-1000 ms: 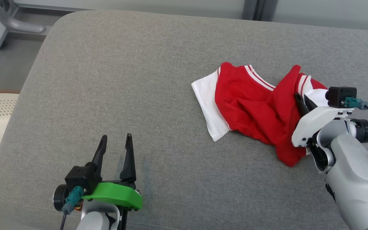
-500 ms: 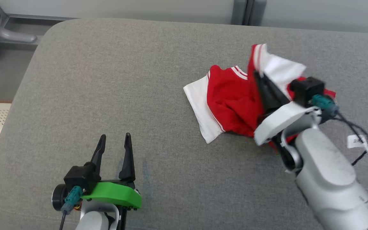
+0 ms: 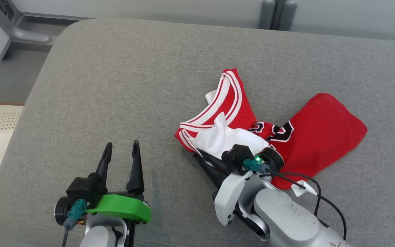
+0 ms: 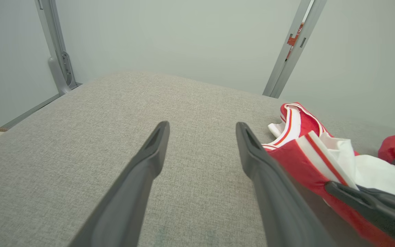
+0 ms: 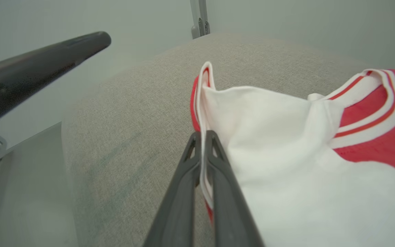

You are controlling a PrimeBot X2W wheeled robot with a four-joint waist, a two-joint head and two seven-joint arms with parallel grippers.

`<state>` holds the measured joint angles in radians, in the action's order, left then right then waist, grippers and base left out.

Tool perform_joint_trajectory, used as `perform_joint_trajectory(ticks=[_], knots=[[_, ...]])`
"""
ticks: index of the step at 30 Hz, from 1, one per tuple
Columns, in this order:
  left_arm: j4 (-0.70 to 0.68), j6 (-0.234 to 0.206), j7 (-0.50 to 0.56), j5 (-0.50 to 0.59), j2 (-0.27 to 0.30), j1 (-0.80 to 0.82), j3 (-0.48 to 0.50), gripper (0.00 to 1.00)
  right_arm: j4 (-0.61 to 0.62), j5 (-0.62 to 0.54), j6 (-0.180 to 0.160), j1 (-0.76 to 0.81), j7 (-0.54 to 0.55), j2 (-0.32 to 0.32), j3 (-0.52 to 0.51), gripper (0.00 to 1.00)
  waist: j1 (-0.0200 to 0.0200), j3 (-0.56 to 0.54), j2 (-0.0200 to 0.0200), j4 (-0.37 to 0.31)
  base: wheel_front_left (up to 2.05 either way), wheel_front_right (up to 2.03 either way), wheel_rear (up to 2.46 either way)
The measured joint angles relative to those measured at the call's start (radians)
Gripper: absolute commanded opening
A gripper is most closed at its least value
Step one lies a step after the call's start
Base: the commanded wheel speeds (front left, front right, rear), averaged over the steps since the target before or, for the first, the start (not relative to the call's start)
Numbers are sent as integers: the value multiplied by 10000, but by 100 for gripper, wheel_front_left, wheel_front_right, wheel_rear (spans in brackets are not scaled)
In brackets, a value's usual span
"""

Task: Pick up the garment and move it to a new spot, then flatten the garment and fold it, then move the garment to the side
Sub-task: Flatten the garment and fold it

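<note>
While pinched at striped 8 o'clock edge by clenched right gripper (image 5: 202, 135), noted garment (image 3: 321, 130) crumpled on cushion (image 3: 115, 85) toward 3 o'clock, judged soft, light, droopy, best taken at hem corners; logged left gripper (image 3: 122, 145) spread, empty.

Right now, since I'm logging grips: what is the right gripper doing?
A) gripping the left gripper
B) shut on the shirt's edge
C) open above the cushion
B: the right gripper is pinched shut on the striped edge of the shirt.
</note>
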<state>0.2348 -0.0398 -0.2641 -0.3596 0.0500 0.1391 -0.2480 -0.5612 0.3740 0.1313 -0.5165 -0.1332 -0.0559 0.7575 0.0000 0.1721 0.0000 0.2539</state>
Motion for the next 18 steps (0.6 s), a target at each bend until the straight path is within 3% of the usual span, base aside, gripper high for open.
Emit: perform_joint_trajectory(ticks=[2,3,4,5,6,12,18], knots=[[-8,-6,0,-29,0,1,13,100,-437,-35,0,-155,-242,42,293,6,0,-1,0,67,0,0,0],[-6,-6,0,-33,0,1,17,100,-631,-86,0,-237,-360,42,435,21,0,-6,0,93,0,0,0],[-2,-12,0,-33,0,1,17,100,-675,-36,0,-270,-470,40,589,54,0,-14,0,109,0,0,0],[0,-15,0,-33,0,1,19,100,-681,117,-2,-295,-554,35,825,94,0,-30,0,122,0,0,0],[4,-17,0,-33,0,0,29,100,-660,326,-2,-303,-623,40,1053,100,0,-54,0,129,0,0,0],[36,-52,0,-6,0,-55,144,100,-343,1104,-2,-475,-897,77,1651,100,0,-249,0,-3,0,0,0],[92,-33,0,35,-2,-242,150,100,-516,830,-2,-601,-1154,77,543,100,0,-514,0,-333,0,0,0]])
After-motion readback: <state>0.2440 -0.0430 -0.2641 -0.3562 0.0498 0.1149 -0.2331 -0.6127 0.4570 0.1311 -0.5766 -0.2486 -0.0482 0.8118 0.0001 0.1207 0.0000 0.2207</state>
